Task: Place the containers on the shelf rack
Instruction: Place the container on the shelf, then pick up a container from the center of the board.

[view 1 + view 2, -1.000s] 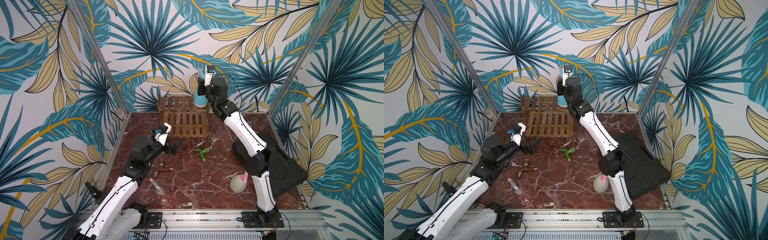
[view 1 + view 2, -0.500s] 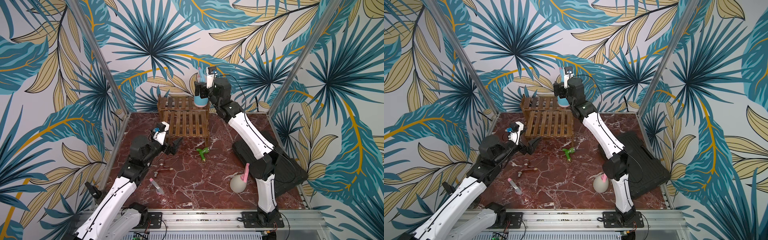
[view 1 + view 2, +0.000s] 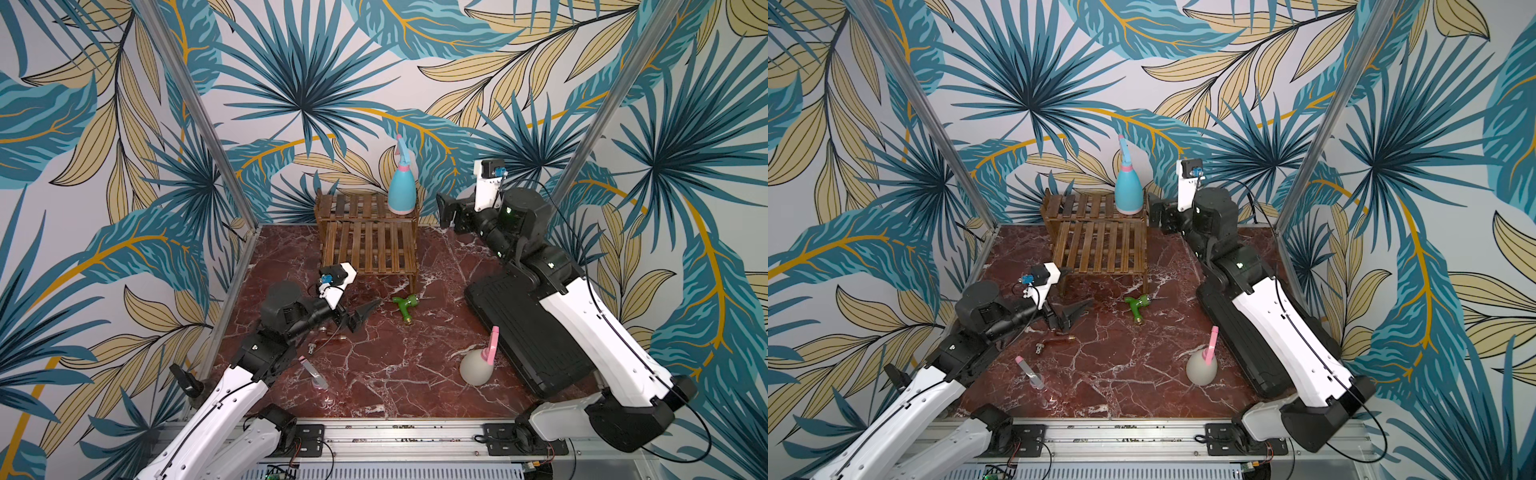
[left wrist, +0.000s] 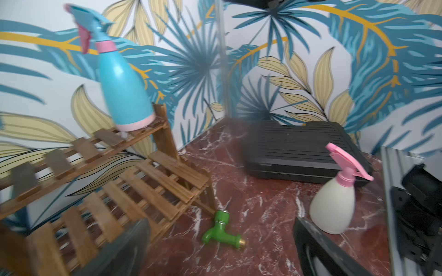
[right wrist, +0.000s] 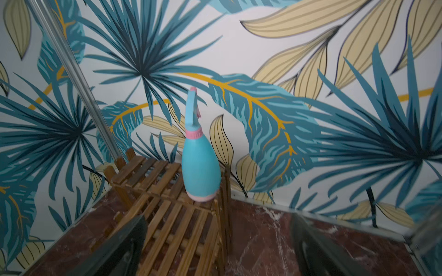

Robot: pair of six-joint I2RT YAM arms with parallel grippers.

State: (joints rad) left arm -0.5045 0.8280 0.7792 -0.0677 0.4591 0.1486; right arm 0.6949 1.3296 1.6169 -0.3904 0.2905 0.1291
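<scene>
Standing upright on the upper tier of the shelf rack point(image 3: 368, 245), the light blue bottle point(image 3: 402, 187) sits at the tier's right end, its base close to the right corner post and the tier's front edge. The slats to its left and the whole lower tier are open. The rack stands against the back wall of the red marble counter point(image 3: 395, 374).

Right claw point(image 3: 452, 212): jaws spread wide, holding nothing. It sits just beside the rack's right end at about upper-tier height, apart from the blue bottle. In the right wrist view both fingers frame the bottle with a gap on each side.

Left claw point(image 3: 365, 313): jaws spread wide, holding nothing. It hovers high over the counter near the rack's front left leg, not touching it.

Cream-white bottle point(image 3: 477, 370): upright on the counter near the front, pink trigger up, just beside the long edge of the black case point(image 3: 528, 332). The right arm lies over the case.

Clear pinkish bottle point(image 3: 313, 374): lying on its side near the front left, next to the left arm.

Green tap point(image 3: 405, 306): lying just off the rack's front right leg. Open marble lies between the tap, the cream-white bottle and the clear pinkish bottle.
</scene>
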